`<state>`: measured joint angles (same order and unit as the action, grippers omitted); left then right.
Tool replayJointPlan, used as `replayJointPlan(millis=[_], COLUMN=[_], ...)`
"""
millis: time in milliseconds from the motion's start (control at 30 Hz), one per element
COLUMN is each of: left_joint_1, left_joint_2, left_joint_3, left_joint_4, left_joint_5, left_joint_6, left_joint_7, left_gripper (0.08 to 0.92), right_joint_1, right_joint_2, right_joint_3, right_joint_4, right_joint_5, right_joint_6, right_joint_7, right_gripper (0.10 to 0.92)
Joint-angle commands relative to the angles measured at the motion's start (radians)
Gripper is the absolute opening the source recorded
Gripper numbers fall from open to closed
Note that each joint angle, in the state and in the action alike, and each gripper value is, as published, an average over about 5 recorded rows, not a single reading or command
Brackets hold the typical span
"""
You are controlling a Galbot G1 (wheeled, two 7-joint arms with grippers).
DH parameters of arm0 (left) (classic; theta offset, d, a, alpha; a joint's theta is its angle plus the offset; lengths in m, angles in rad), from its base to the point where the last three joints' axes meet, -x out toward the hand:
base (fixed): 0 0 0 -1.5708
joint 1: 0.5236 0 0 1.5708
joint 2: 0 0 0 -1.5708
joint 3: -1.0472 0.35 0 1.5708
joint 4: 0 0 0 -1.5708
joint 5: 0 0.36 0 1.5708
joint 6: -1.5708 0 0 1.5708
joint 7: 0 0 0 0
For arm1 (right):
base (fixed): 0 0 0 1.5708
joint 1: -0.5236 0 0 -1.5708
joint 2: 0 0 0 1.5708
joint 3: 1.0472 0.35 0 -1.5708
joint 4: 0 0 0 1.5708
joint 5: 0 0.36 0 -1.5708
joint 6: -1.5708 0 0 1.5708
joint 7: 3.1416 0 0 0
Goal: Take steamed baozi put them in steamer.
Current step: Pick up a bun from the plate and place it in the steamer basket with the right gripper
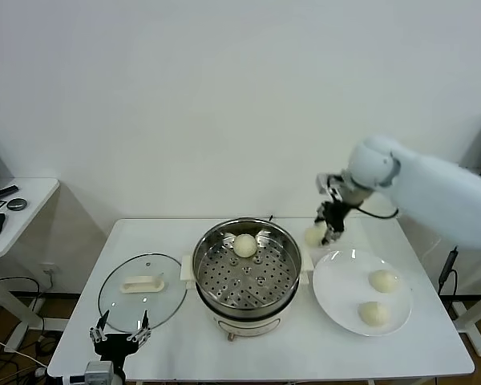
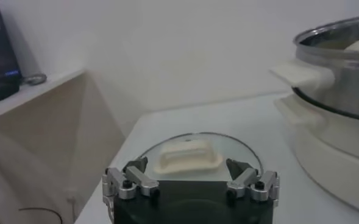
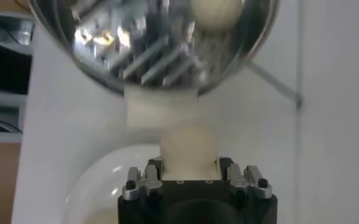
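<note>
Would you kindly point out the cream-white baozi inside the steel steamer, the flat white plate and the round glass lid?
Cream-white baozi point(image 1: 245, 245), head view, its top.
Flat white plate point(image 1: 335, 290), head view, bare left area.
Round glass lid point(image 1: 119, 301), head view, bare glass.

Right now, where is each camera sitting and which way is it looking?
Head view: high on the robot's head, looking forward and down at the table, steamer, plate and glass lid; both arms show.
Left wrist view: low at the table's near edge, looking over the open left gripper at the glass lid and steamer wall.
Right wrist view: above the table, looking down past the right gripper, shut on a baozi, toward the steamer.
Shared: every view shows the steamer; head and right wrist views share the baozi already inside.
</note>
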<state>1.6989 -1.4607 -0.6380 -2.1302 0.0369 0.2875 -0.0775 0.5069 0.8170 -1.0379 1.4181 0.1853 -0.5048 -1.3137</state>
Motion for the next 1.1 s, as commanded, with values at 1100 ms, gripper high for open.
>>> replayJointPlan(millis=[1100], left_joint_1=[-0.023], left_joint_2=[-0.001], left_joint_3=[0.006], left_joint_4=[-0.019], left_joint_5=[-0.033], left_joint_6=[0.004], left_joint_7=[0.004], left_gripper=[0.823], right_joint_1=[-0.066], right_joint_2=[0.71], right_joint_3=[-0.246], right_joint_4=[-0.327], right_joint_5=[0.192], right_joint_6=[-0.223], right_joint_7=[0.168], right_gripper=[0.543])
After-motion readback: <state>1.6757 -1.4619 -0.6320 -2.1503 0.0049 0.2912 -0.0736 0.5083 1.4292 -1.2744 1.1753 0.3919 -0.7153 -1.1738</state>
